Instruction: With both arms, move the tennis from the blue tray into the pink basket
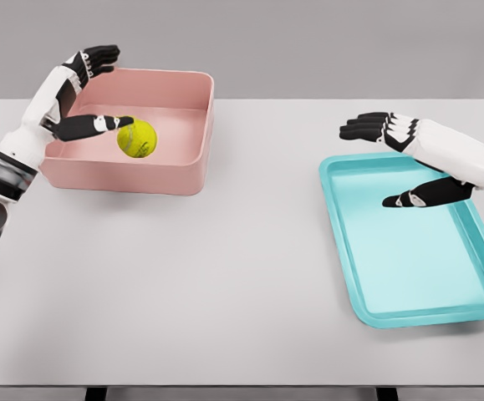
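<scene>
Tennis ball in pink basket, touching spread left hand thumb; right hand spread over blue tray.

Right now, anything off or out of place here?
Nothing stands out. The tennis ball is in the pink basket by the open left robot hand; the blue tray lies flat beneath the open right robot hand.
</scene>
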Controlling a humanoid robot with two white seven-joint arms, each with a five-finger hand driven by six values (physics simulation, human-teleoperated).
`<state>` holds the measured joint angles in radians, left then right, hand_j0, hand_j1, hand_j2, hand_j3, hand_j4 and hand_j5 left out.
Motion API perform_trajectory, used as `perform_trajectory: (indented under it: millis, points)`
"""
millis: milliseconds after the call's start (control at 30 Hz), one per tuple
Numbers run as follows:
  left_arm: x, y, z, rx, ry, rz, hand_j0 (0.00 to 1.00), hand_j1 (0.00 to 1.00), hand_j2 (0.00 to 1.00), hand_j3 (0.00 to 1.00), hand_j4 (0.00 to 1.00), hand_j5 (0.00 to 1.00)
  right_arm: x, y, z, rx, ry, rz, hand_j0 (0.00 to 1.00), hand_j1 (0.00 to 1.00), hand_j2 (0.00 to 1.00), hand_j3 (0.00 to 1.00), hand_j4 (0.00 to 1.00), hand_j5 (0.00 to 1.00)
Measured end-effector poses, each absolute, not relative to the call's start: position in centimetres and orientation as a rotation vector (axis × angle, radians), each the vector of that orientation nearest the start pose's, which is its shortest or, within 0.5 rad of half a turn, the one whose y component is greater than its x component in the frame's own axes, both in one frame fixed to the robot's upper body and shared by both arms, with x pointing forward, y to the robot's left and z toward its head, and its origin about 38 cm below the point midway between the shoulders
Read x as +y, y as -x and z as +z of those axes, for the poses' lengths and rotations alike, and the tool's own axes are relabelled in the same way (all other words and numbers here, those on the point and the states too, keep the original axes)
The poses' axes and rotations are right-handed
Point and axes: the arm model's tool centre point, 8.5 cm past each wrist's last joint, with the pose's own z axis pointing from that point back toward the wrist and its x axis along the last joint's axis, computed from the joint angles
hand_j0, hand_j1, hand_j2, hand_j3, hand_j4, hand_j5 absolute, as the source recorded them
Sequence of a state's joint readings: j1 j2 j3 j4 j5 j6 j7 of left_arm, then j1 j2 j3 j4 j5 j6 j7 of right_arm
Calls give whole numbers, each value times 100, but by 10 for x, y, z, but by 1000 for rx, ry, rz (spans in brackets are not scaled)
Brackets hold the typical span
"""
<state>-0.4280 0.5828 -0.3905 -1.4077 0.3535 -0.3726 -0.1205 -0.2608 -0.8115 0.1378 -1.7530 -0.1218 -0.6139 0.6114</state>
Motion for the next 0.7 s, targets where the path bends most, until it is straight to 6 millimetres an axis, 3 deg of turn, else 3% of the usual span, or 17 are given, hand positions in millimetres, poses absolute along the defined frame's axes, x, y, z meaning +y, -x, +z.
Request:
perform_trajectory:
  millis: [167,433,500,567,700]
  points:
    - [302,-442,210,-1997,40,-693,100,100,100,100,100,100,-315,-357,275,-1947,80,1645,100,100,100,100,100,100]
    - [303,-379,230,-2103,108,-980,100,100,100,100,100,100,-315,-357,274,-1945,78,1643,100,100,100,100,100,100]
    - [304,-372,231,-2091,83,-1054,100,100,100,100,100,100,-315,-356,274,-1943,77,1643,100,100,100,100,100,100]
    - [307,-362,218,-2043,61,-1117,100,100,100,100,100,100,-315,-356,273,-1942,76,1643,100,100,100,100,100,100]
    - [312,-358,219,-2013,13,-1205,100,100,100,100,100,100,-315,-355,269,-1934,68,1640,100,100,100,100,100,100]
